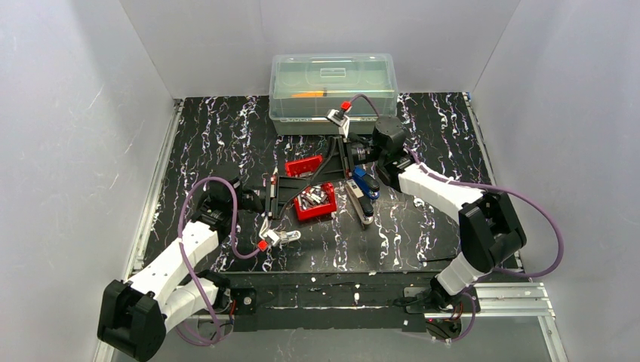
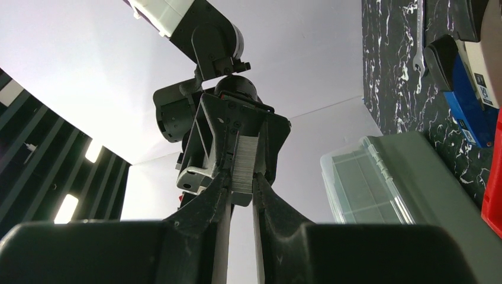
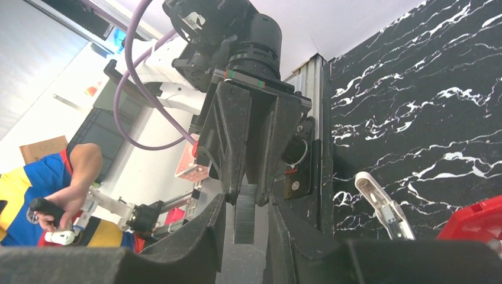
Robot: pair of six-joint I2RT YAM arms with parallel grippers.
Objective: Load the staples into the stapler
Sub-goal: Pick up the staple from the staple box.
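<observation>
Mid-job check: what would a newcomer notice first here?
The left gripper and right gripper meet tip to tip by the red tray, a staple strip between them; the left pinches it, the right's hold is unclear. The blue stapler lies just right of the tray.

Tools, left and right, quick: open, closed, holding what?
Left tool: closed on the staple strip.
Right tool: around the same strip; whether it grips cannot be told.

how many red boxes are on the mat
2. The front red box sits mid-mat, holding staples. The rear red box lies just behind it, partly covered. No other shows, though more could be hidden.
</observation>
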